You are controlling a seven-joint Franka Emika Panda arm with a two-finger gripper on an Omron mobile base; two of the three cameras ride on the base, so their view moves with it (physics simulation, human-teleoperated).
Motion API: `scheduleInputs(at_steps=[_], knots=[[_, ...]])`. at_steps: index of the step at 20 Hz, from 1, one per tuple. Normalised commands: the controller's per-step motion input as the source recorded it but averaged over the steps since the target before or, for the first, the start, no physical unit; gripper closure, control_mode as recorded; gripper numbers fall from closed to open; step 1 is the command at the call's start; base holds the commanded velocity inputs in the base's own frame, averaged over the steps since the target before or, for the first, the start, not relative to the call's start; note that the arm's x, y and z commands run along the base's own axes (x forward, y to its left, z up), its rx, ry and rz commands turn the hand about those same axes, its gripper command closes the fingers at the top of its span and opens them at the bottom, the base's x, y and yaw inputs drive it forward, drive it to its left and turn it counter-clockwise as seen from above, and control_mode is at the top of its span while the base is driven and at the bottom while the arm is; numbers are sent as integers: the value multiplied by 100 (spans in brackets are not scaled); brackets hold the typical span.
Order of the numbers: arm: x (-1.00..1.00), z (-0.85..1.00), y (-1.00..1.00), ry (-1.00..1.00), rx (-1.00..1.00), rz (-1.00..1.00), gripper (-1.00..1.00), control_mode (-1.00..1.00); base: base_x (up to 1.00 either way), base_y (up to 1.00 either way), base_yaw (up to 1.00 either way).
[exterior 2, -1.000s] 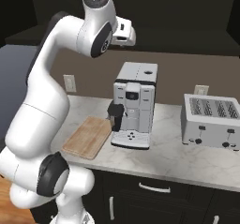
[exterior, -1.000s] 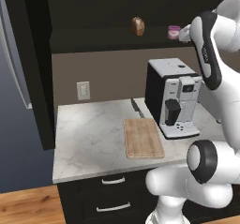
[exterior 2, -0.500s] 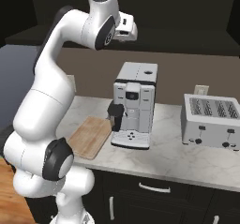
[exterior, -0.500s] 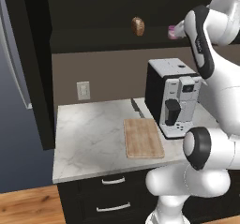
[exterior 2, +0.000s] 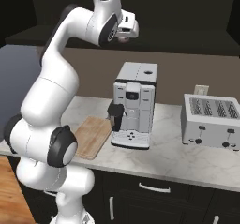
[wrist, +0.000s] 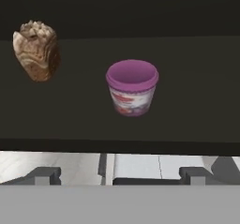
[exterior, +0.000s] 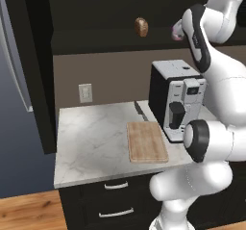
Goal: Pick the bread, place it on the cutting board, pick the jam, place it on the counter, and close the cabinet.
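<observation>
With the fingers spread wide and empty, the hand is facing the jam on the cabinet shelf; the bread beside it risks being skipped or knocked.

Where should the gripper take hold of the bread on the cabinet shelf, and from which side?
Grip the bread across its rounded middle, coming straight in from the open cabinet front. It stands apart from the jam, so both fingers should fit beside it.

Both base views look forward over the counter from opposite sides; the hand view faces the jam closely.
</observation>
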Motion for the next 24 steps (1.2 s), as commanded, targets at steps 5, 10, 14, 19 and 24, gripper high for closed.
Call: scheduleInputs(at_steps=[5, 10, 14, 19, 24], knots=[[40, 0, 0, 0, 0, 0, -100, -100, 0, 0, 0], [35, 0, 0, -1, 0, 0, -100, -100, 0, 0, 0], [31, 0, 0, -2, 0, 0, -100, -100, 0, 0, 0], [29, -1, -1, -2, 0, 0, -100, -100, 0, 0, 0], [28, -6, -2, -2, 0, 0, -100, -100, 0, 0, 0]])
